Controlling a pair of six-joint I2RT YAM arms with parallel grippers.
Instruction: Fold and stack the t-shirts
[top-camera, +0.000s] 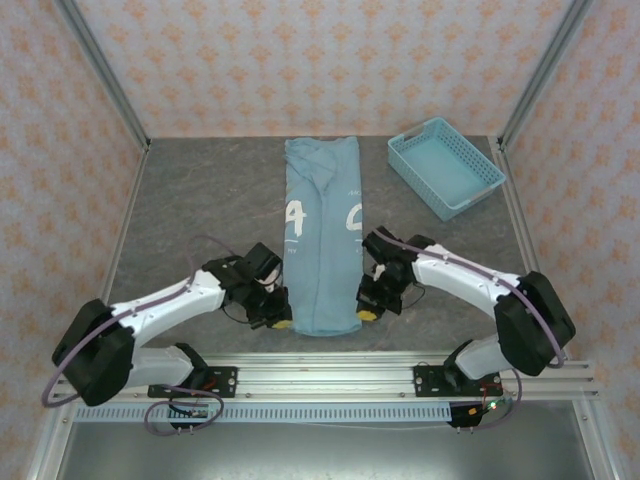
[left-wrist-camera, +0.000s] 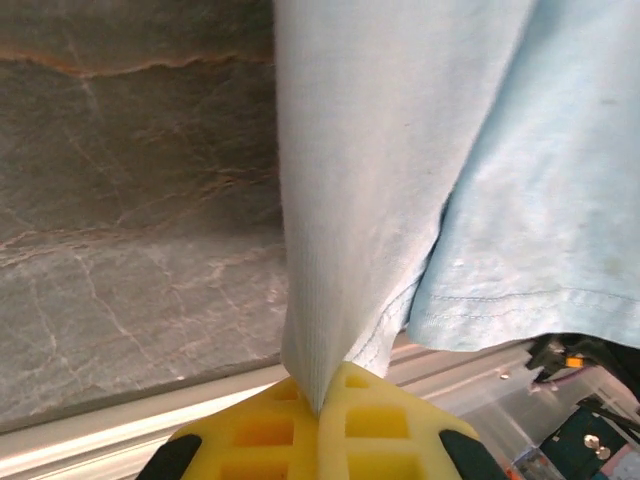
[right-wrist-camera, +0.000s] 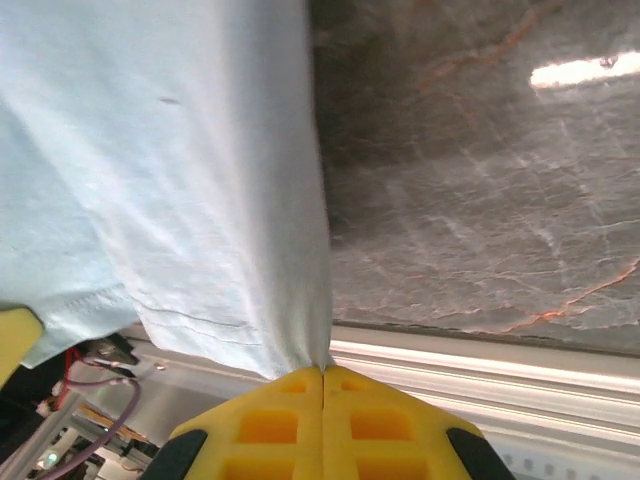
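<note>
Left claw and right claw are each pinched tight on the t-shirt's near hem corners. Bare table left of it, basket off its far-right.

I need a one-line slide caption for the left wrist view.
Left gripper, jaws shut, pinches an edge of the teal t-shirt over the grey table.

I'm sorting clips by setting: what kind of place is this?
Likely a staged robot test cell, not a home: wallpapered panels in a metal frame, and robot arms bolted to a rail at a stone-look table.
</note>
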